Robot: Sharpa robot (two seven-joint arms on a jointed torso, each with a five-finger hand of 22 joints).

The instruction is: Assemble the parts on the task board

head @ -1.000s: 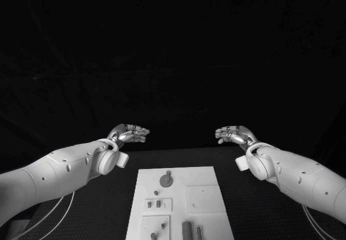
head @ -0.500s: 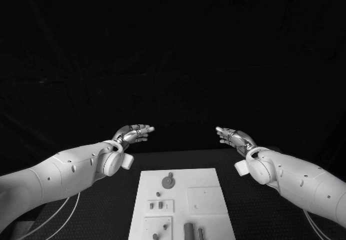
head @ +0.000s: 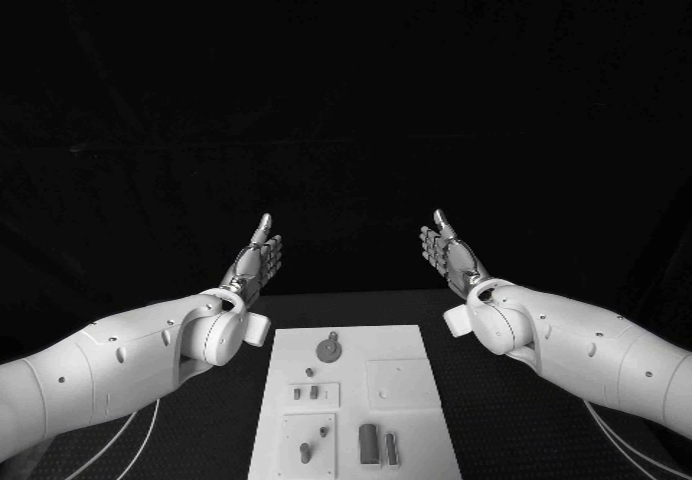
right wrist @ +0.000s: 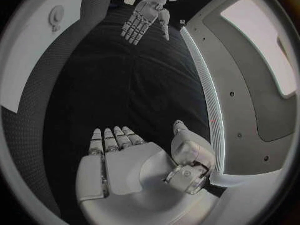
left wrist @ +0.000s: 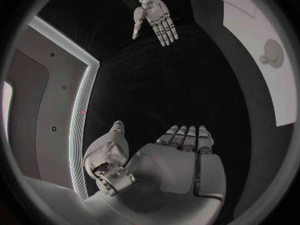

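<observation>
The white task board lies in the middle of the black table, close to me. On it sit several small grey parts: a round disc at its far end, short pegs in a square recess, and two upright cylinders at its near end. My left hand is raised beyond the board's far left corner, flat and empty, fingers straight and pointing away. My right hand mirrors it on the right, palm facing inward, holding nothing. Each wrist view shows its own flat palm and the opposite hand.
The black table runs on both sides of the board. White cables hang below my left arm at the table's near left. Beyond the hands the background is dark.
Both hands have gone from half-open, curved fingers to flat, straight fingers and have risen. The camera has shifted, showing more of the board.
</observation>
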